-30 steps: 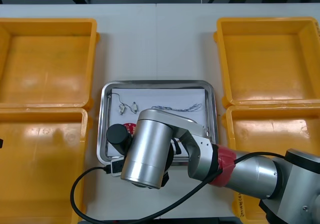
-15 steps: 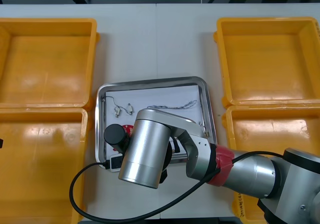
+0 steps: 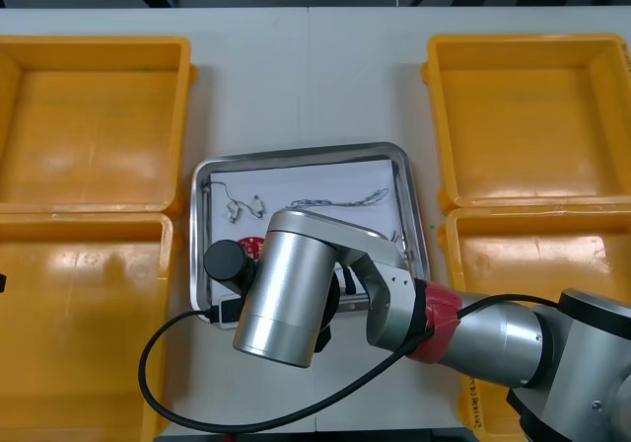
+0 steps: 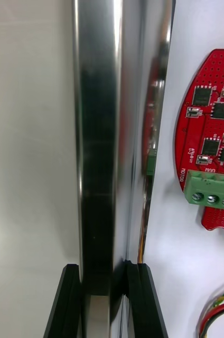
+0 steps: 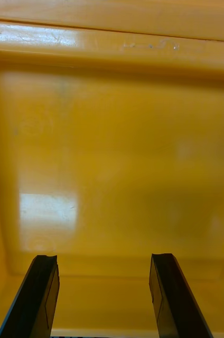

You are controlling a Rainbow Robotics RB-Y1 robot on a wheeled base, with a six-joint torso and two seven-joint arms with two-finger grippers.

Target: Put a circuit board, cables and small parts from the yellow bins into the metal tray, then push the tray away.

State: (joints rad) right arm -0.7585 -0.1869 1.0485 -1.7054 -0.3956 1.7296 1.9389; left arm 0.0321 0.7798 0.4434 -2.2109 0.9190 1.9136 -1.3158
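Observation:
The metal tray [image 3: 407, 195] lies mid-table, white inside and turned slightly askew. In it are a round red circuit board [image 4: 212, 137], a red and yellow cable [image 4: 223, 312], a twisted blue and white cable [image 3: 340, 201] and small metal parts [image 3: 237, 208]. My right gripper [image 4: 104, 288] is shut on the tray's near rim [image 4: 99, 132], one finger outside the wall and one inside. From the front, my right arm's silver wrist [image 3: 286, 289] covers the tray's near part and most of the board [image 3: 252, 250]. My left gripper [image 5: 104, 259] hangs open over a bare yellow bin floor [image 5: 112, 158].
Two yellow bins stand at the left [image 3: 94, 116] [image 3: 79, 314] and two at the right [image 3: 532, 116] [image 3: 537, 255], flanking the tray. Bare table [image 3: 306, 77] stretches beyond the tray's far rim. A black cable [image 3: 158, 373] loops from my right wrist over the front table edge.
The right gripper's fingers have closed on the tray's near rim. The tray has slid away from me and a little to the left, turning slightly. The left arm has not moved.

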